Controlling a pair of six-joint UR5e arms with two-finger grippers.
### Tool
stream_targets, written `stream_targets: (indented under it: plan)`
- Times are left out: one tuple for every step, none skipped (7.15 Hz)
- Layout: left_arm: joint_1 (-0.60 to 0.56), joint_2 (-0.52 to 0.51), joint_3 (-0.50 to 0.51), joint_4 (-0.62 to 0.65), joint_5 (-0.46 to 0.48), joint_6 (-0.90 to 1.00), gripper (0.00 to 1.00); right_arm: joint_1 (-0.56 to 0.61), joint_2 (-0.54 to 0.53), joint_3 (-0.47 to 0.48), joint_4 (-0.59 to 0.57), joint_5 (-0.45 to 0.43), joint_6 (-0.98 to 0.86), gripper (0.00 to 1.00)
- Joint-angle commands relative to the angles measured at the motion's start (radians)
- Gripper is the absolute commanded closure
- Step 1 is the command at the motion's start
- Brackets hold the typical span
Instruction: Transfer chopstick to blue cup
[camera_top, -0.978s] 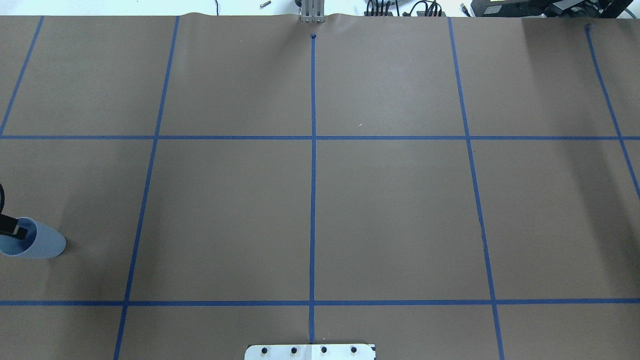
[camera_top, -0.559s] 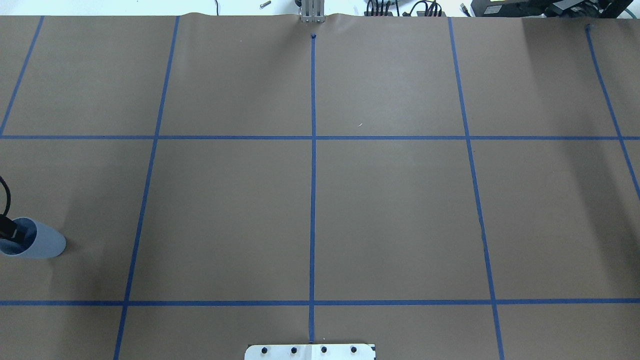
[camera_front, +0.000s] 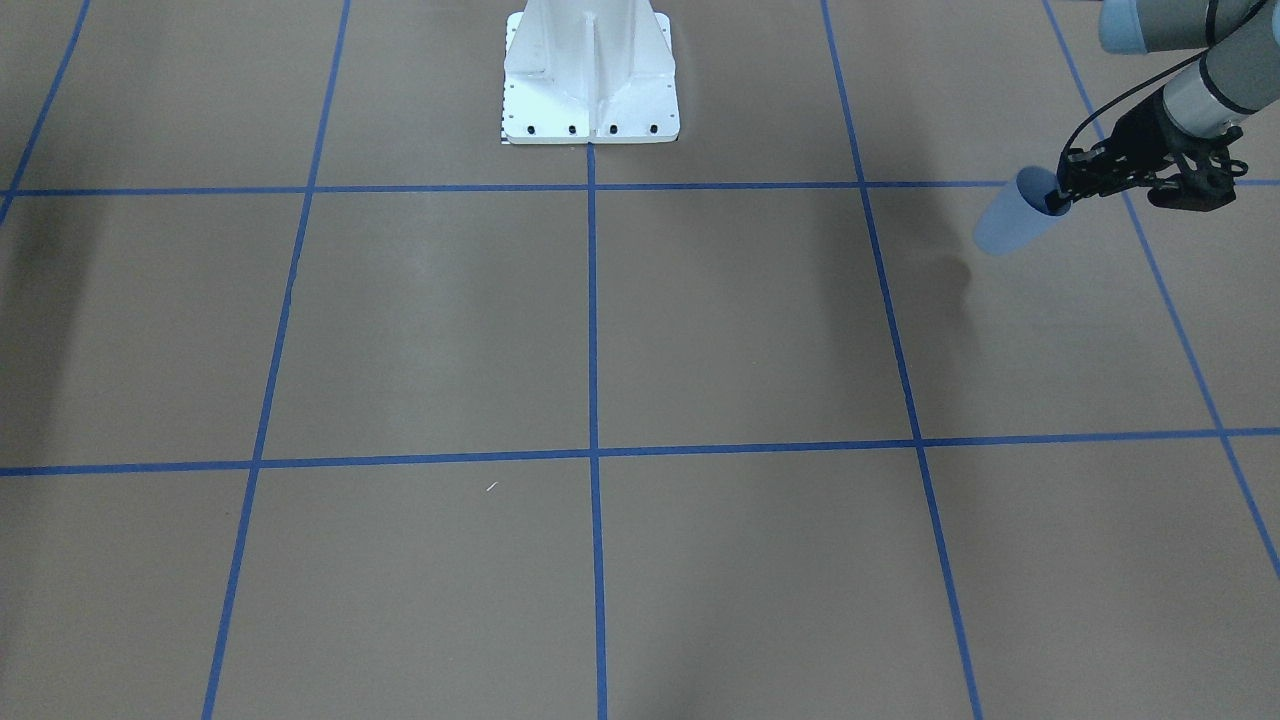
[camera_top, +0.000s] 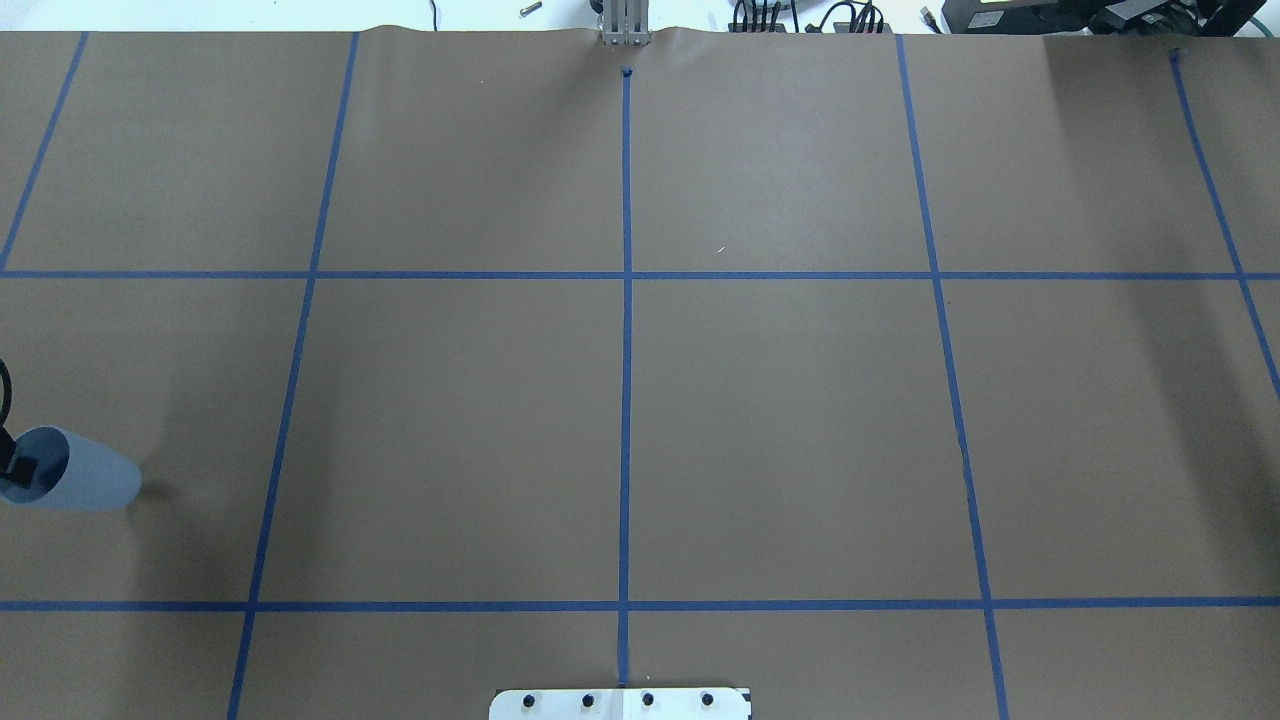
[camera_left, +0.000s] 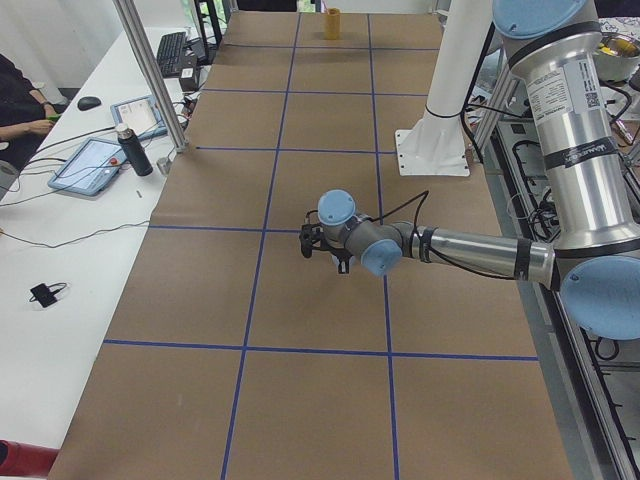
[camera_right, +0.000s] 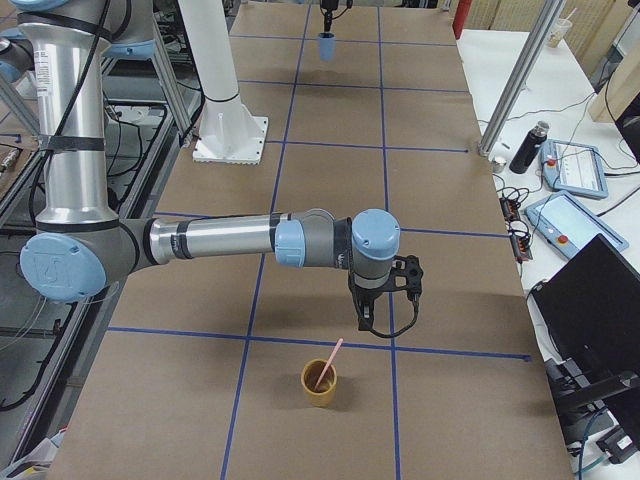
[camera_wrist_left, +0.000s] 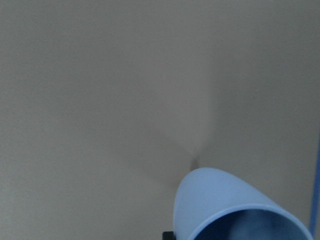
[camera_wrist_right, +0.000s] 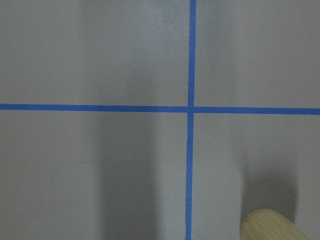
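Slim pale-pink chopstick (camera_right: 331, 358) leans in yellow cup (camera_right: 319, 390); tilted blue cup (camera_front: 1005, 228), rim apparently pinched by left gripper (camera_front: 1060, 200); right gripper (camera_right: 388, 300) fingers unreadable.

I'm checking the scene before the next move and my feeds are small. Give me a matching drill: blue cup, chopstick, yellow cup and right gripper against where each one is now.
Things:
1. blue cup
2. chopstick
3. yellow cup
4. right gripper

Places or states:
A. leaning inside the yellow cup
B. hanging over the table, beside the yellow cup
C. tilted, gripped at its rim by the left gripper
D. standing upright on the table

Pairs: 1-C, 2-A, 3-D, 4-B
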Motion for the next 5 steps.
stream_targets:
  plan:
    - [-0.013,-0.253,-0.041,0.208,-0.024,-0.164,1.00,0.000,0.001,0.001,0.000,0.001,0.000,0.00]
    - [-0.007,-0.462,-0.035,0.393,-0.022,-0.220,1.00,0.000,0.001,0.006,0.000,0.002,0.000,0.00]
    - [0.025,-0.648,-0.018,0.593,-0.013,-0.237,1.00,0.000,0.001,0.006,0.000,0.000,0.000,0.00]
    - [0.071,-0.776,0.023,0.683,0.071,-0.272,1.00,0.000,0.001,0.007,0.000,0.001,0.000,0.00]
    - [0.163,-0.873,0.104,0.681,0.137,-0.377,1.00,0.000,0.001,0.007,0.000,0.002,0.000,0.00]
